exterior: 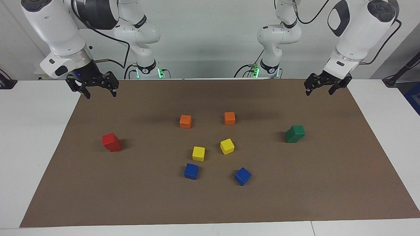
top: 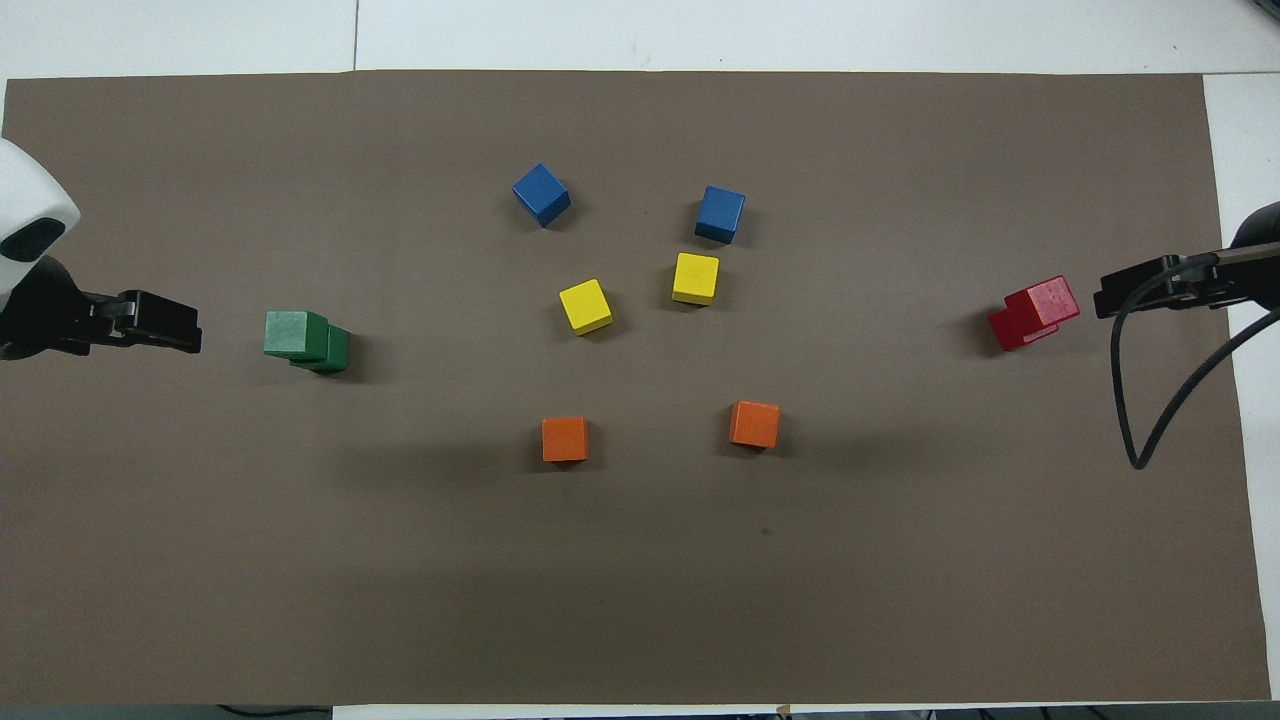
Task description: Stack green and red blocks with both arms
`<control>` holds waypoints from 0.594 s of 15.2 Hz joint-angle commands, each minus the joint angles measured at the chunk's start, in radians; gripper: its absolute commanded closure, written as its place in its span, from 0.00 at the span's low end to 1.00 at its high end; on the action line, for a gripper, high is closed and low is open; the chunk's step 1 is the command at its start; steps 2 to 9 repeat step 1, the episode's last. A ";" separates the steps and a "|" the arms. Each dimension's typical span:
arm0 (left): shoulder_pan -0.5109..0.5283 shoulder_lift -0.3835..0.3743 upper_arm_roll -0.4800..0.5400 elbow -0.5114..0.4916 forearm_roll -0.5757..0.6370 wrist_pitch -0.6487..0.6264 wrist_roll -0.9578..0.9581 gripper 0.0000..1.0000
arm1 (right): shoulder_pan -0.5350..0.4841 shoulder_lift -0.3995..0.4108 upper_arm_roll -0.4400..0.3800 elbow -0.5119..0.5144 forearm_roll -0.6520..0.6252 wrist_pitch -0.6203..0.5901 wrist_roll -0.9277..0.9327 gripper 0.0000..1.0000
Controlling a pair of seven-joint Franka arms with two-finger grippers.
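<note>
You find both grippers raised over the short ends of the brown mat (exterior: pixel 295 203): the right gripper (exterior: pixel 97 88) at its own end, the left gripper (exterior: pixel 324 87) at its end, both with fingers spread and empty. Farther in, a red stack (exterior: pixel 111 142) sits toward the right arm's end and a green stack (exterior: pixel 295 134) toward the left arm's, each two cubes high and its own arm nearest. No readable writing shows.

A white counter (exterior: pixel 36 137) made of panels with visible seams carries a wide brown mat (exterior: pixel 210 203) that covers most of its top, a plain pale wall (exterior: pixel 210 36) rises at the robots' end, and soft, even light leaves faint shadows on the mat.
</note>
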 commanded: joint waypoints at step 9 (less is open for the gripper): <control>0.008 -0.041 0.000 -0.012 -0.015 -0.012 0.012 0.00 | 0.000 -0.008 0.001 -0.016 -0.008 0.012 0.018 0.00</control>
